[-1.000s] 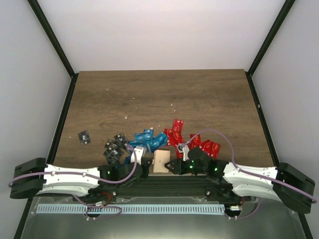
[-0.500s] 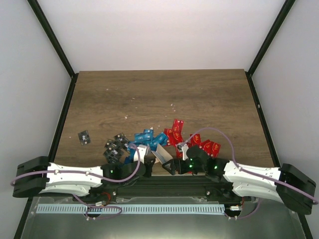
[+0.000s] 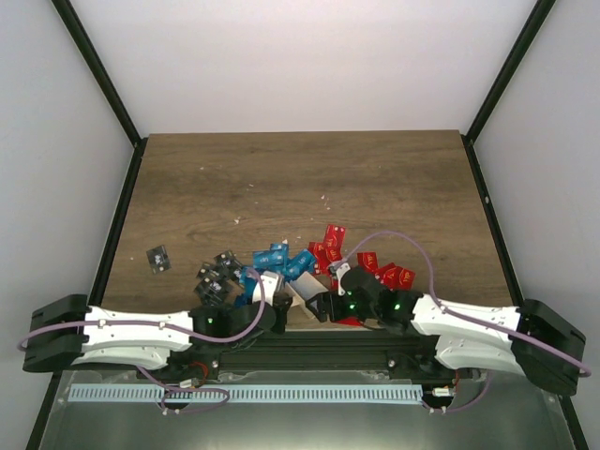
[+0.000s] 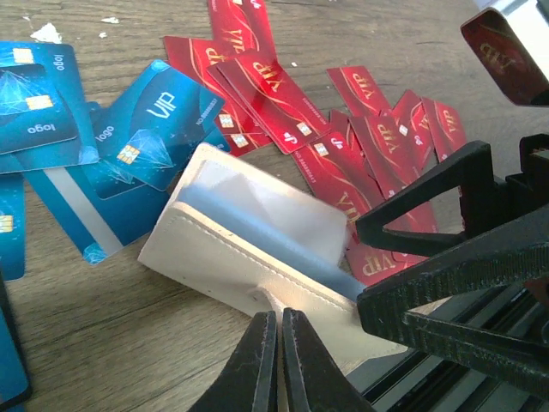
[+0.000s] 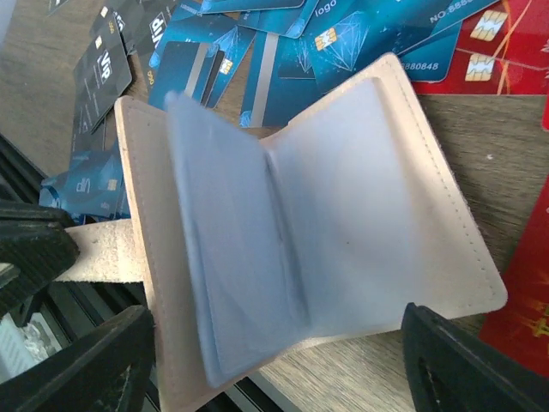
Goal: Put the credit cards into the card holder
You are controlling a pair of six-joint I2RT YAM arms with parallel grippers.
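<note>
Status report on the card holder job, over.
Left gripper shut on tab of card holder. Right gripper open, jaws either side of it. Holder spread open, sleeves showing. Credit cards loose on table beyond; nothing blocking.

A brown wooden table (image 3: 300, 178) carries a few pale specks (image 3: 325, 199), with white walls (image 3: 300, 66) behind.

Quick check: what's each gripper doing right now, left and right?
Left gripper: closed, pinching the tab of the card holder.
Right gripper: open, straddling the unfolded card holder, gripping nothing.
</note>
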